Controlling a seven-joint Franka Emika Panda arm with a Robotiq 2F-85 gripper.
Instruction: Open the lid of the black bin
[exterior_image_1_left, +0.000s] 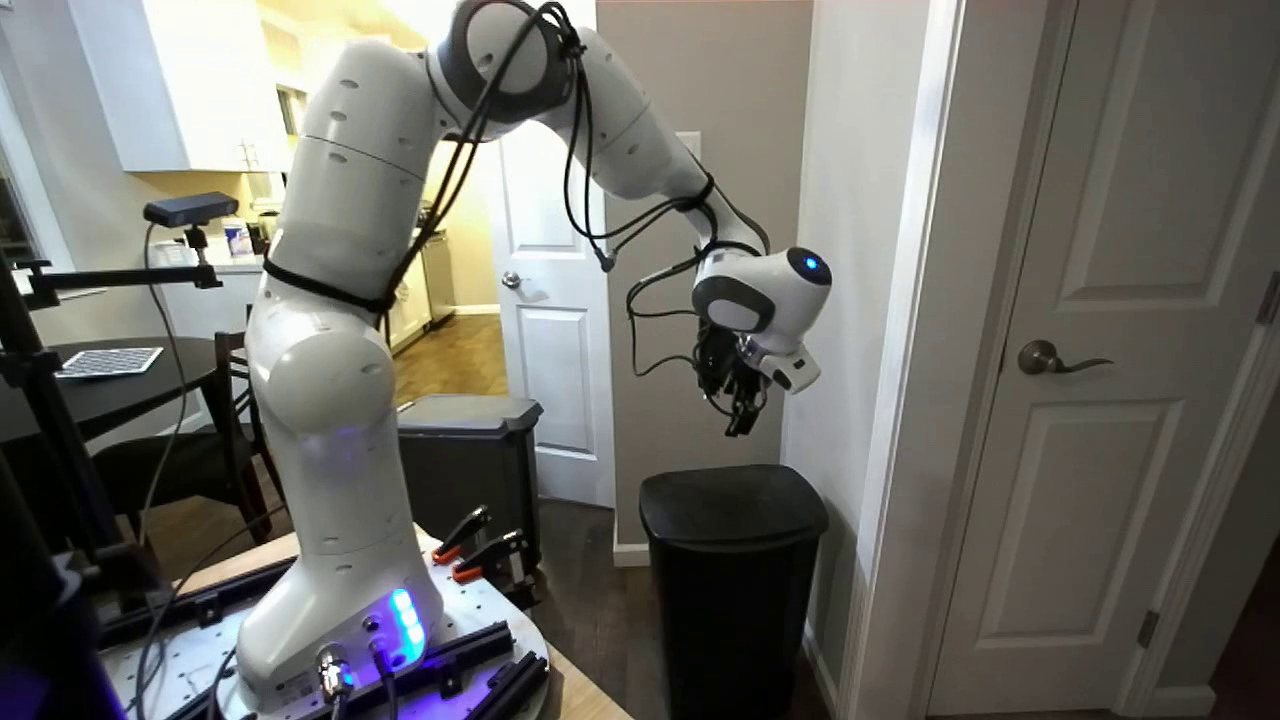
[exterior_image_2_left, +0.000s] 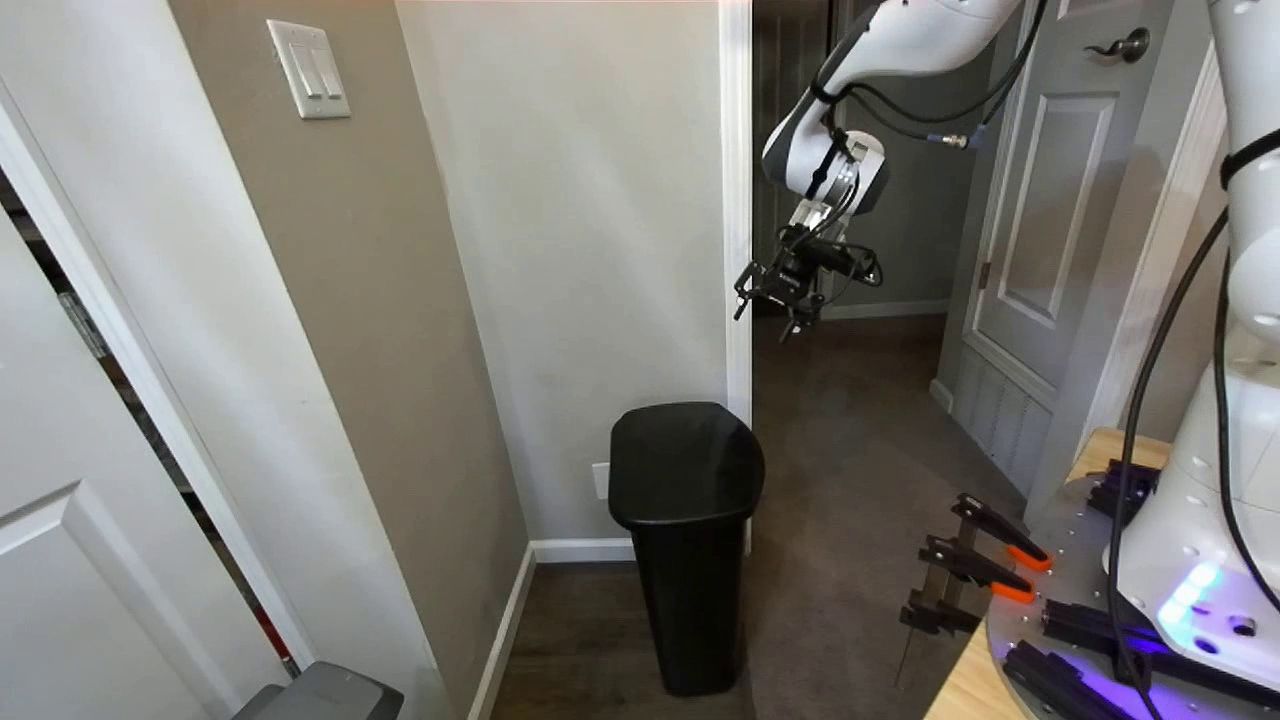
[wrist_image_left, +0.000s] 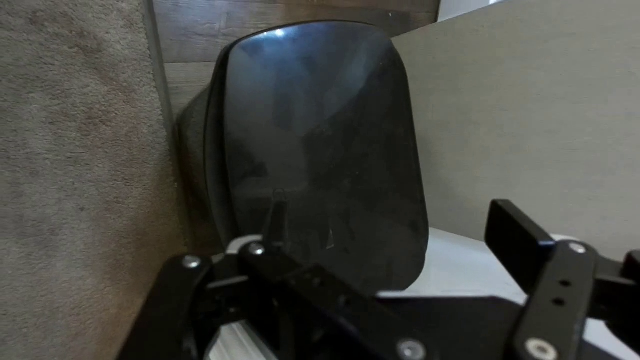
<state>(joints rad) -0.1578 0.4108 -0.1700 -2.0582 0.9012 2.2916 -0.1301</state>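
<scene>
The black bin (exterior_image_1_left: 732, 630) stands upright on the floor by the wall; it also shows in an exterior view (exterior_image_2_left: 690, 605). Its flat glossy black lid (exterior_image_1_left: 735, 503) lies shut on top in both exterior views (exterior_image_2_left: 685, 462). In the wrist view the lid (wrist_image_left: 320, 135) fills the middle, seen from above, its lower part hidden by the gripper. My gripper (exterior_image_2_left: 765, 322) is above the bin and apart from it, pointing down in both exterior views (exterior_image_1_left: 738, 428). In the wrist view the gripper (wrist_image_left: 390, 222) has its two fingers wide apart with nothing held between them.
A wall (exterior_image_2_left: 590, 250) stands close behind the bin, with a white door frame (exterior_image_1_left: 900, 330) beside it. A grey-lidded bin (exterior_image_1_left: 470, 415) stands nearer the arm's base. Clamps (exterior_image_2_left: 985, 560) with orange tips stick out from the base table's edge.
</scene>
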